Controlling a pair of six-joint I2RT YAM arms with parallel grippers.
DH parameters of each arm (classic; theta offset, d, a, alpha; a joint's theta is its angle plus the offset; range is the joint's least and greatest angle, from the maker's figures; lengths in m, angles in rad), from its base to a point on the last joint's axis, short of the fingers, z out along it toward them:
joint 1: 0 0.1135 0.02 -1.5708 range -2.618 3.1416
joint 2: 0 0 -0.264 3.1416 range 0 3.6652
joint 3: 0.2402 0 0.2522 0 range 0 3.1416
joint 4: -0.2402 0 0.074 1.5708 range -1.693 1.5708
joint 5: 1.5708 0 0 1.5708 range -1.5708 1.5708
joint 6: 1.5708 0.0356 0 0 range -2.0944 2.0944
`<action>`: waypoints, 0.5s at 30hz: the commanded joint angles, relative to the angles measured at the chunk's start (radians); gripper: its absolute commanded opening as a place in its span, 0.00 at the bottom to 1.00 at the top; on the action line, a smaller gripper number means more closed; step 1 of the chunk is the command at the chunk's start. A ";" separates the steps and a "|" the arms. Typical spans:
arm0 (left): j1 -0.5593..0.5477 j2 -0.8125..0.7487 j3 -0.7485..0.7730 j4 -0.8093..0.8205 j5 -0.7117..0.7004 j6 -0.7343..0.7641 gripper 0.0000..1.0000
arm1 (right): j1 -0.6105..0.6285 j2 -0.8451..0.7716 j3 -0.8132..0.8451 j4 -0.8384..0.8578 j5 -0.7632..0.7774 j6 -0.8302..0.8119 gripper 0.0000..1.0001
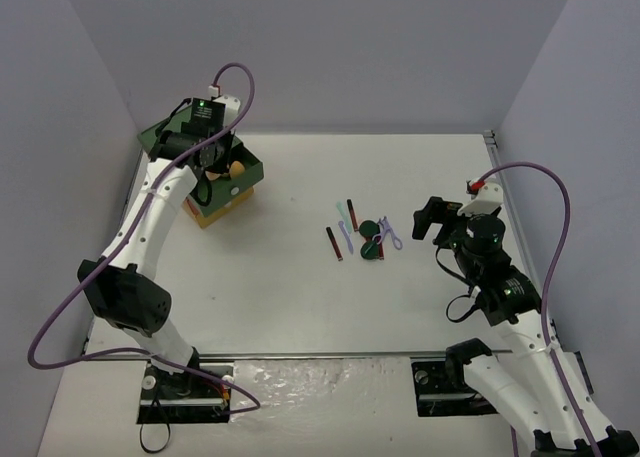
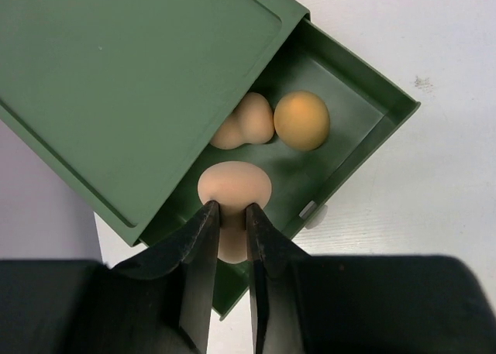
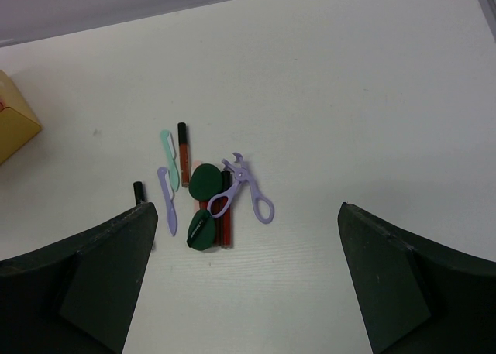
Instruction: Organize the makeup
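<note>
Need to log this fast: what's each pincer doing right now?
Left pincer: closed on a tan sponge over the open green drawer.
Right pincer: open, holding nothing.

Far left, the box lid (image 2: 139, 83) overhangs much of the drawer (image 2: 364, 129); three sponges (image 2: 302, 120) crowd the open part, so I've little room there. In the middle the makeup (image 3: 204, 181) lies bunched tight; bare table (image 1: 300, 297) all round it gives me open approach.

Bright, diffuse light from above fills all 3 views. The makeup (image 3: 205, 180) casts short, soft shadows. Glare streaks the table (image 1: 320, 372) along its near edge. Both wrist views blur in their dark near foreground.
</note>
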 commanded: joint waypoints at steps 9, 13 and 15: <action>0.013 -0.047 0.062 0.007 -0.037 0.014 0.32 | 0.010 0.016 0.011 0.059 -0.018 0.001 1.00; 0.017 -0.045 0.068 0.003 -0.044 0.007 0.33 | 0.010 0.019 0.011 0.059 -0.021 -0.001 1.00; 0.017 -0.051 0.072 0.000 -0.040 0.002 0.35 | 0.009 0.021 0.011 0.059 -0.025 -0.001 1.00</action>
